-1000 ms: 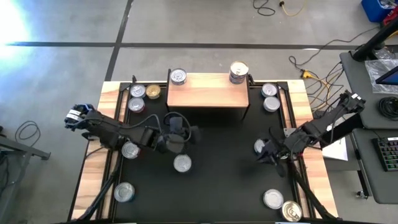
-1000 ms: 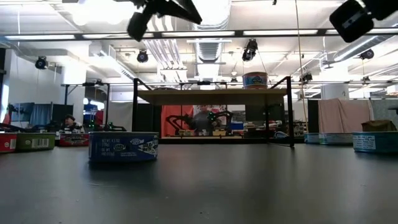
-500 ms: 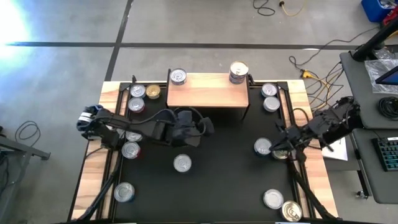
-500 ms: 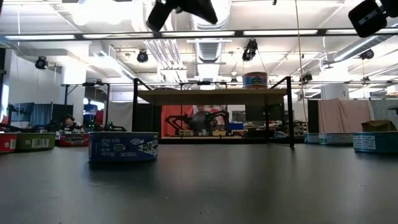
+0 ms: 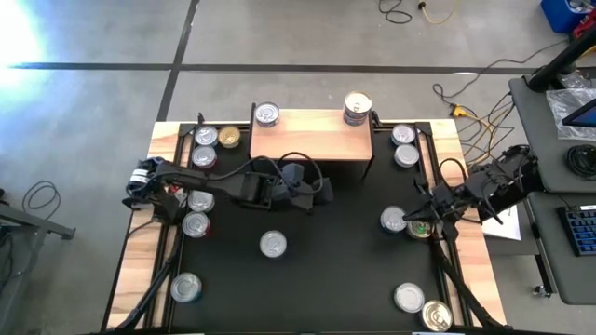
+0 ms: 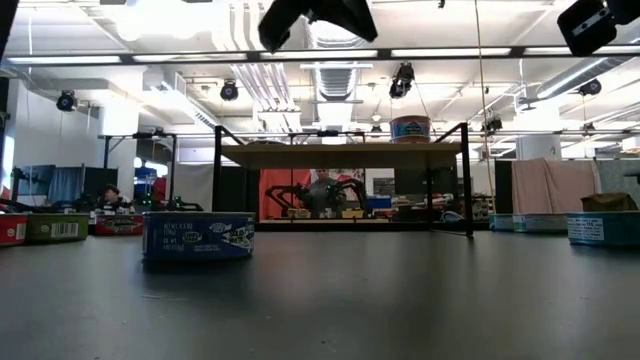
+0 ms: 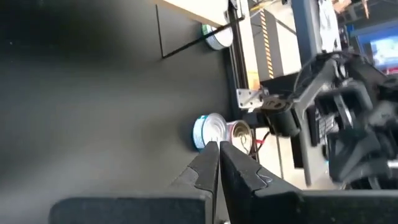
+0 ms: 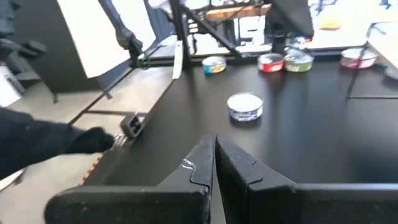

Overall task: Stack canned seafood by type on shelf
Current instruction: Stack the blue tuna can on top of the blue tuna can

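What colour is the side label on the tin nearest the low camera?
Blue with white print, seen best in the low view on the tin standing on the black mat.

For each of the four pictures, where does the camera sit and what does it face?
High: above, straight down on the shelf; both arms show.
Low: table height, level toward the shelf; arm parts at top.
Left wrist: past the shut left tool toward a blue tin.
Right wrist: past the shut right tool toward a tin.
Shared: high and low both show the stack on the shelf.

Two dark jointed arms [image 5: 223, 186], seemingly black-cabled, tapered fingers [image 7: 208, 165].
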{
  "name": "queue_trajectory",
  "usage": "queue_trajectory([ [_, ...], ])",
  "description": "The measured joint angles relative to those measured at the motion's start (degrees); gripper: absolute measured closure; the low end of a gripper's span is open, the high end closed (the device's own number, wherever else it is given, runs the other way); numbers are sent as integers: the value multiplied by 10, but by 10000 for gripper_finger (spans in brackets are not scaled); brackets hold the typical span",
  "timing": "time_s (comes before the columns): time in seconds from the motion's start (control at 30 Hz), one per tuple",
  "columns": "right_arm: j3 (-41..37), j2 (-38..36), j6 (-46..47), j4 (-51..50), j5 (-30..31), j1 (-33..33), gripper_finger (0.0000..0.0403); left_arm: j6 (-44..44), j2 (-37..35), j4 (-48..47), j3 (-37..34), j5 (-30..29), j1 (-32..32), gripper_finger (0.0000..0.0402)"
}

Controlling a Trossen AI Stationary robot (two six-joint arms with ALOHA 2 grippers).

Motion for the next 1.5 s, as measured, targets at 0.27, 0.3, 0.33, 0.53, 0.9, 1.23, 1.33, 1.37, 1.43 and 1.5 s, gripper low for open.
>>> queue_trajectory([
  [0.27, 0, 105, 102, -1, 15, 0, 394, -19, 0, -78, -24, -18, -69, 401],
  [0.3, 0, 126, 117, 0, 15, 0, 394, -25, 1, -85, -32, -24, -77, 401],
  [0.33, 0, 146, 133, 0, 15, 0, 394, -31, 1, -89, -40, -25, -85, 401],
  [0.53, 0, 248, 223, 66, 15, 24, 394, -31, 2, -97, -99, -19, -135, 401],
  [0.9, 35, 405, 399, 136, 130, 30, 394, -56, 2, -307, -127, 84, -259, 401],
  [1.23, 123, 529, 475, 129, 135, -7, 394, 136, -1, -145, -223, 187, -189, 401],
  [1.33, 155, 544, 471, 129, 136, -12, 394, 131, -4, -146, -261, 221, -154, 401],
  [1.37, 165, 548, 458, 124, 135, -14, 394, 132, -9, -143, -269, 223, -147, 401],
  [1.43, 185, 553, 432, 99, 129, -18, 394, 134, -20, -122, -281, 228, -136, 401],
  [1.5, 209, 556, 410, 58, 123, -27, 394, 136, -24, -100, -287, 231, -131, 401],
])
